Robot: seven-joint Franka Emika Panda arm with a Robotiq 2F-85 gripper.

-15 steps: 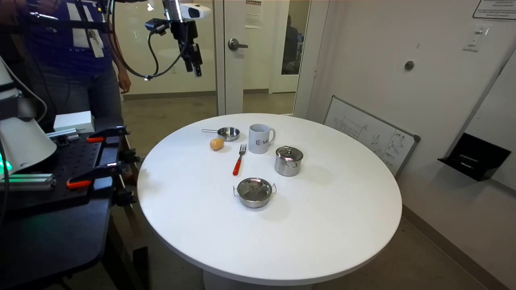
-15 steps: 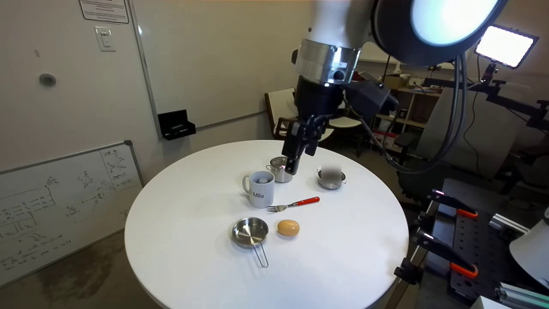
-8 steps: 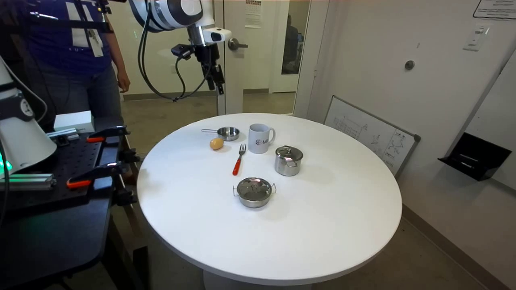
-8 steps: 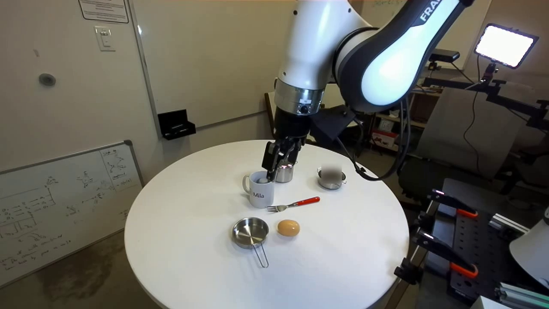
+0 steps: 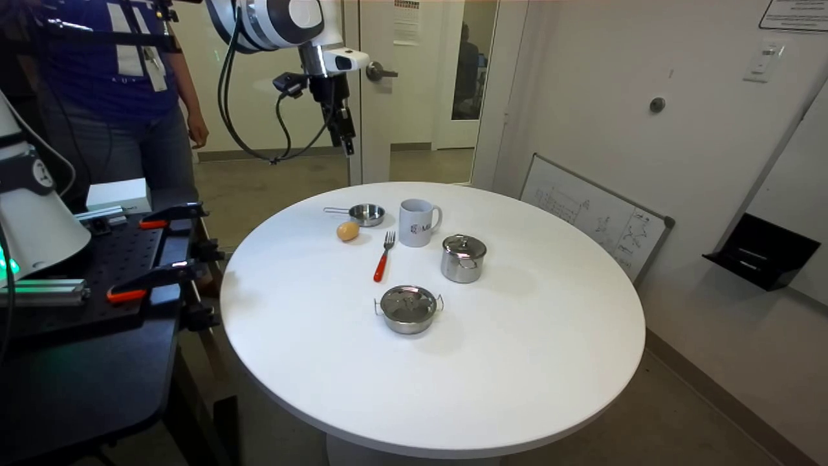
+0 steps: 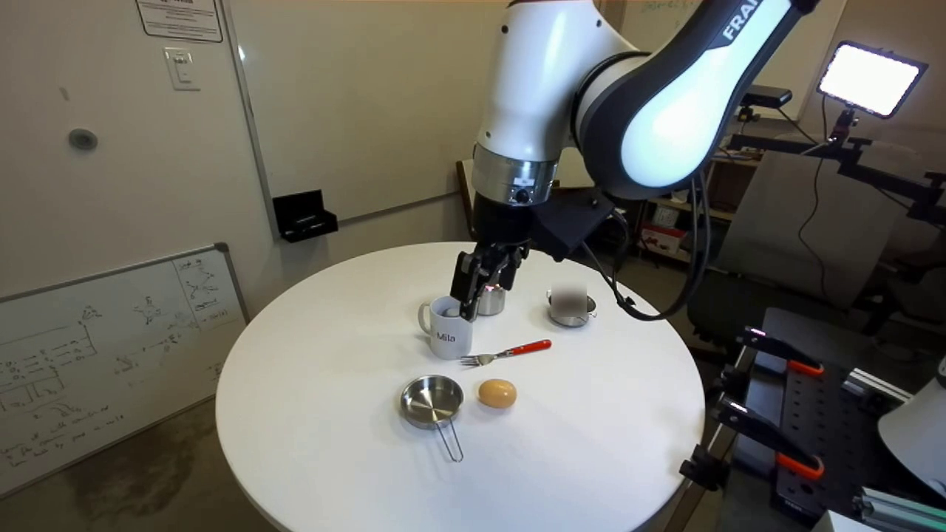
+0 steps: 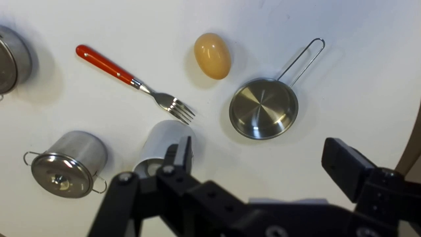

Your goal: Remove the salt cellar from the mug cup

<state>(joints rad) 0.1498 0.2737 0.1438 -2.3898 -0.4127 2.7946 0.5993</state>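
The fingers (image 7: 344, 168), spread wide, have sunk slightly while the mug cup (image 5: 414, 223) stays put.

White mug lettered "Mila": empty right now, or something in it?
Not empty: what is likely the salt cellar, pale and rounded, shows inside the mug in the wrist view and in an exterior view.

White mug (image 5: 411, 221); red-handled fork (image 7: 135, 83)

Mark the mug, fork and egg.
Mug (image 6: 449, 337), in an exterior view: lettered side wall.
Fork (image 7: 136, 83), wrist view: metal collar beside red handle.
Egg (image 7: 212, 56), wrist view: middle of its shell.
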